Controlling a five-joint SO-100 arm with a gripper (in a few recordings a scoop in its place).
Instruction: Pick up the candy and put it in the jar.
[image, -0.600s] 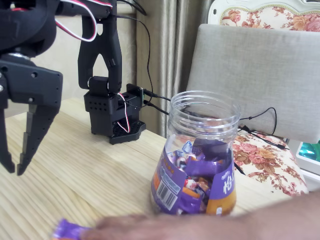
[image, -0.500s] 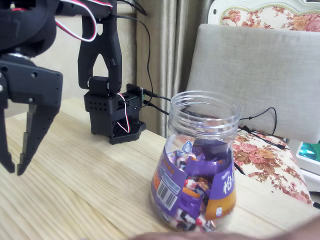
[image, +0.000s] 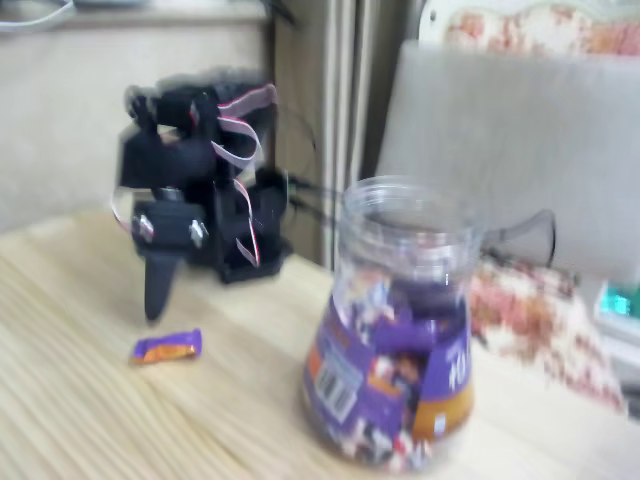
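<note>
fingers: pointing down just above the surface, holding nothing; pic too blurred, we can't tell how far open.
candy: flat on surface, just below the fingertips, so we judge a grab is being lined up.
jar: upright, mouth open, right of candy, apart.

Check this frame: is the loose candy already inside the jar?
No. The candy lies on the wooden table, left of the jar and just below the gripper.
</note>
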